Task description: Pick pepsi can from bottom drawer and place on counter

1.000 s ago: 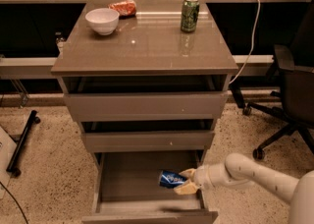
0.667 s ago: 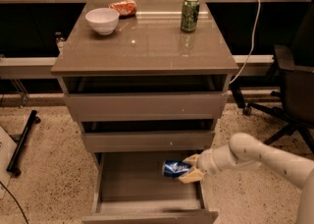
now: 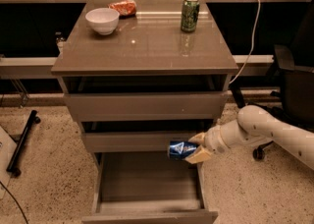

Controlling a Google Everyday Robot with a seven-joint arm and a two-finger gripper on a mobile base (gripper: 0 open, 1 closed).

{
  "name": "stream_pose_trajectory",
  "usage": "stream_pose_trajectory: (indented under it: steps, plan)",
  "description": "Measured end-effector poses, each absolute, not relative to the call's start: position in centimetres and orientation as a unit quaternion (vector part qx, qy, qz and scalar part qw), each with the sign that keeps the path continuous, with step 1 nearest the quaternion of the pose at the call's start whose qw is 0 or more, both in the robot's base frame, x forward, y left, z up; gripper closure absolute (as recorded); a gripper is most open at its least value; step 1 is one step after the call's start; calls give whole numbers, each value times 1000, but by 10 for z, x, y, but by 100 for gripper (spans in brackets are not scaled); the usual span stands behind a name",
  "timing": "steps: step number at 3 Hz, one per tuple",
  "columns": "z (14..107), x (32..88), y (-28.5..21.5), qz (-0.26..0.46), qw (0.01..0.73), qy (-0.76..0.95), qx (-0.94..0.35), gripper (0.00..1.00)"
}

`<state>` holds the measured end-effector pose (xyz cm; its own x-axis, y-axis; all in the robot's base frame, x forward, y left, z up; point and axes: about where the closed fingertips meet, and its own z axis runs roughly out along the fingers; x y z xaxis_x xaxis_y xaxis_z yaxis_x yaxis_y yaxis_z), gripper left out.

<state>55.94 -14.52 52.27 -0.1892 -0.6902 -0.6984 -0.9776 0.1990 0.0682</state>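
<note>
The pepsi can (image 3: 179, 150), dark blue with silver ends, lies on its side in my gripper (image 3: 195, 147), which is shut on it. My white arm reaches in from the right. The can hangs above the open bottom drawer (image 3: 147, 179), level with the middle drawer's front. The drawer's grey inside shows nothing else in it. The glossy grey-brown counter (image 3: 147, 46) is well above the can.
On the counter stand a white bowl (image 3: 102, 20) at the back left, a red-orange snack bag (image 3: 123, 7) behind it and a green can (image 3: 190, 14) at the back right. A black office chair (image 3: 294, 90) is at the right. A white cable (image 3: 252, 31) hangs behind the cabinet.
My gripper has lifted the pepsi can out of the bottom drawer, from near its floor up to the level of the middle drawer's front.
</note>
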Motion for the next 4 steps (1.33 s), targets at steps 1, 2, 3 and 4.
stream_pose_trajectory:
  steps: [1,2,3,4]
  plan:
    - [519,558,-144,266,271,725,-574,100]
    - [517,559,-142,266,261,726,-577,100]
    - [533,551,-140,251,257,720,-594,100]
    - [568,538,-133,218,263,703,-623,100]
